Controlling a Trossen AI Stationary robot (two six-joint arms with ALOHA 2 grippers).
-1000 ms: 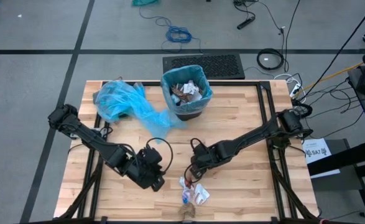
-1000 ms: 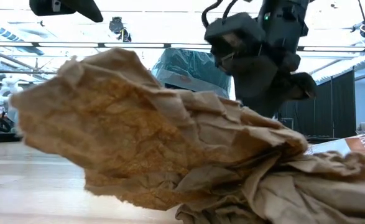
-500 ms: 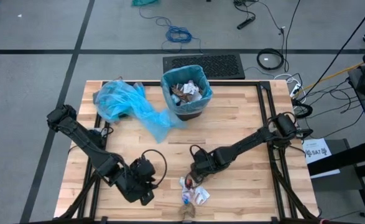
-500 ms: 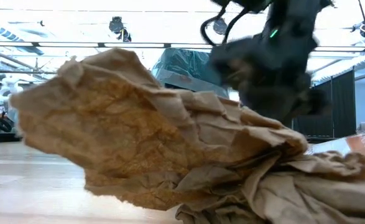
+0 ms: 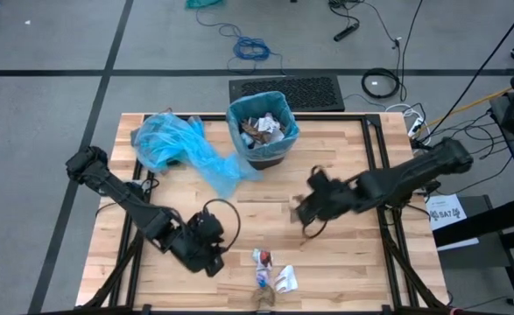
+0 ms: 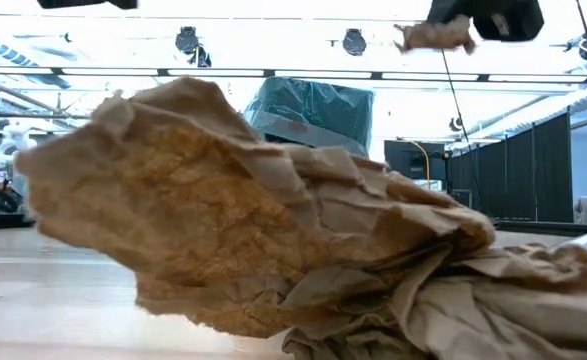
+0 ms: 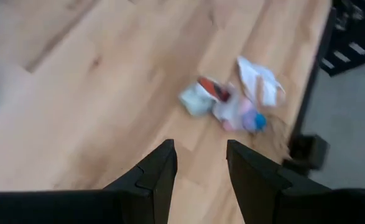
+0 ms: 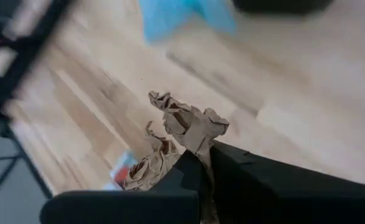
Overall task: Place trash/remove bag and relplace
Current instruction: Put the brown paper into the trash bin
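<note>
right gripper (image 8: 201, 163) lifted off the front-edge scraps, fingers clamped on brown paper wad (image 8: 185, 127), now mid-worktop heading binward | left gripper (image 7: 199, 163) fingers apart, near front-left | remaining trash (image 5: 270, 273) at front edge | bin (image 5: 263, 129) at rear edge

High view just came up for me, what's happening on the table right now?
The right end effector is shut on a crumpled brown paper wad and holds it in the air above the table. The lined trash bin at the far edge already holds scraps. More scraps lie near the front edge. The left end effector is open, well above the table beside them, holding nothing.
</note>
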